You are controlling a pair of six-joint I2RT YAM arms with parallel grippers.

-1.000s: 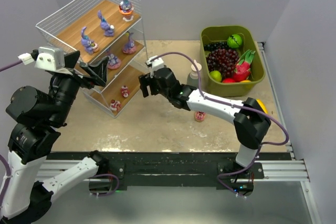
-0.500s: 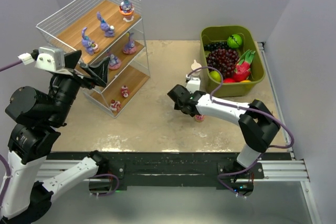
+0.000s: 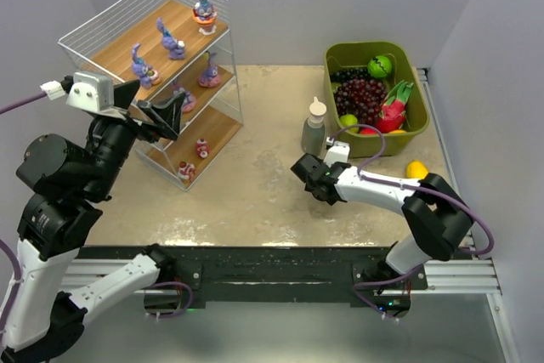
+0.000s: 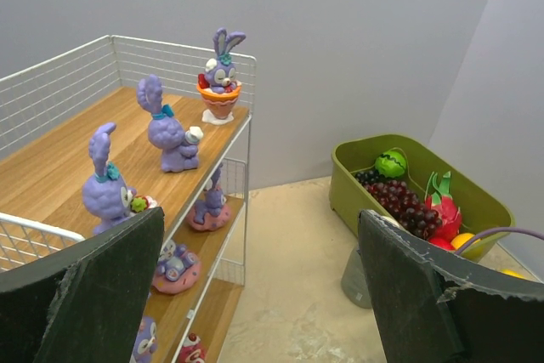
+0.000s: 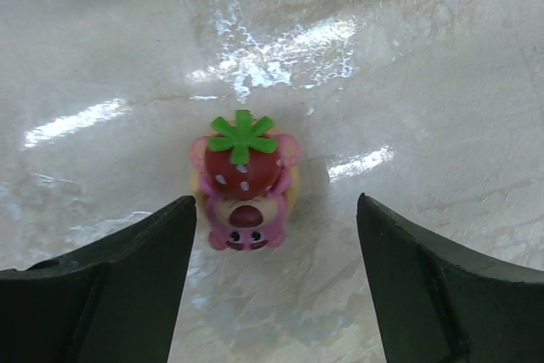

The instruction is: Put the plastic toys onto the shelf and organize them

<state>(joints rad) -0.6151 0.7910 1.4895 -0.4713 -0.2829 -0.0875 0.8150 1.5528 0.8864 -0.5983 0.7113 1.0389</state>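
Swung back from the three-tier white-wire and wooden-board shelf (image 3: pixel 127 44) at the far-left corner of the tabletop (image 3: pixel 255 201), the right gripper (image 5: pixel 274 210) now hangs near the near edge, fingers (image 5: pixel 110 278) spread wide either side of a small pink strawberry-capped plastic figurine (image 5: pixel 244 180), ungrasped, seemingly next for shelving.

The shelf (image 3: pixel 119 48) stands at the counter's (image 3: pixel 255 210) far left, and the bin (image 3: pixel 330 61) at its far right holds fruits (image 3: pixel 365 95). Three toys (image 3: pixel 170 40) sit on the shelf's top tier, three on the middle and two on the bottom. A bottle (image 3: pixel 314 127) stands just before the bin's left corner. Nearer, a lone toy (image 5: pixel 245 183) sits on the counter between the fingers of the right gripper (image 5: pixel 274 210), touching neither. A loose fruit (image 3: pixel 416 169) lies before the bin.
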